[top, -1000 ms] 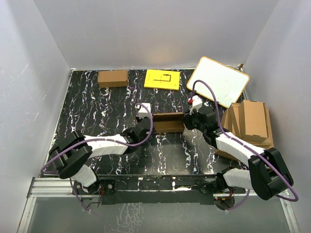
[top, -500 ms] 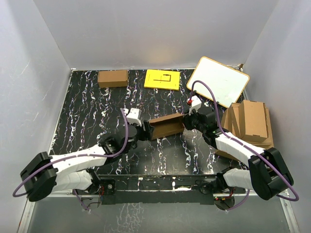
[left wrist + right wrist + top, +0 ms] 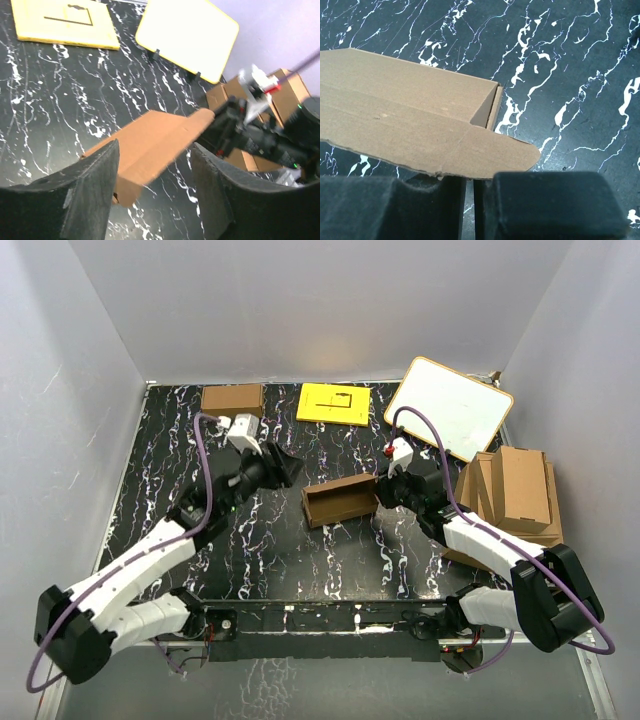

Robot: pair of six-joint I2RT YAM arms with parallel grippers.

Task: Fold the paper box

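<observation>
Pinching the box (image 3: 341,501) by an end flap mid-fold, right fingers (image 3: 545,200) grip it; left fingers (image 3: 90,200) hang open nearby, probably need a side wall next.

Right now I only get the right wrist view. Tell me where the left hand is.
Observer: The left hand is off the box, past its left end and a little farther back.
Operator: Report its state.
Observer: Open, holding nothing.
Operator: Say what lies behind it.
Observer: A smaller carton, with a yellow sheet to its right.
</observation>
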